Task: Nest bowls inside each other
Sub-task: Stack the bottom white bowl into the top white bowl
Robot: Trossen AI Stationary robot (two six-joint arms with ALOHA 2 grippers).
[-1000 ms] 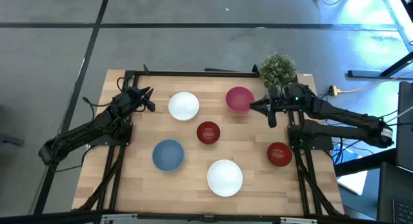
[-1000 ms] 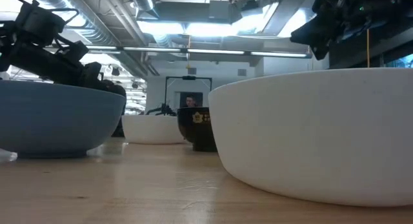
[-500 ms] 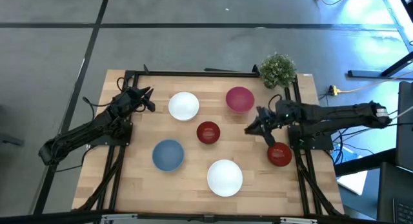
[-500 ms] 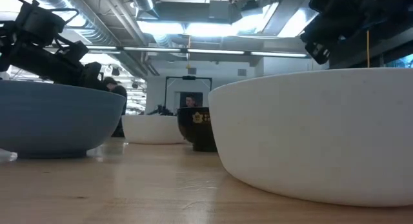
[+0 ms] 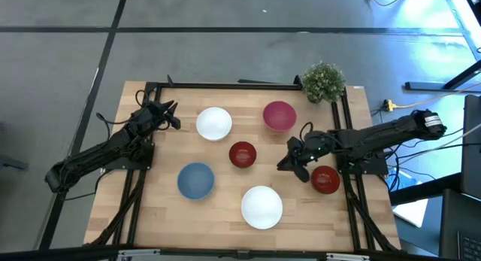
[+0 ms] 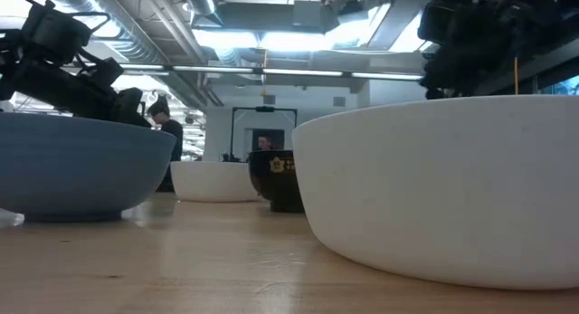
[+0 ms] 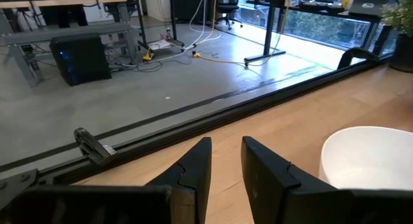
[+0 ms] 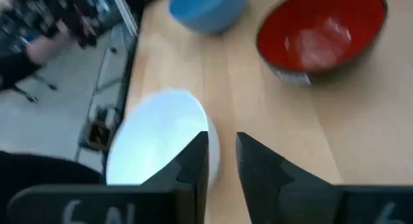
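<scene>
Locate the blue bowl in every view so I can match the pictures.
High view: blue bowl, left of centre, toward the table's front.
Low view: far left, near the camera.
Left wrist view: not in it.
Right wrist view: top edge, partly cut off.
Shared landmark: the front white bowl, also in low and right wrist views.
</scene>
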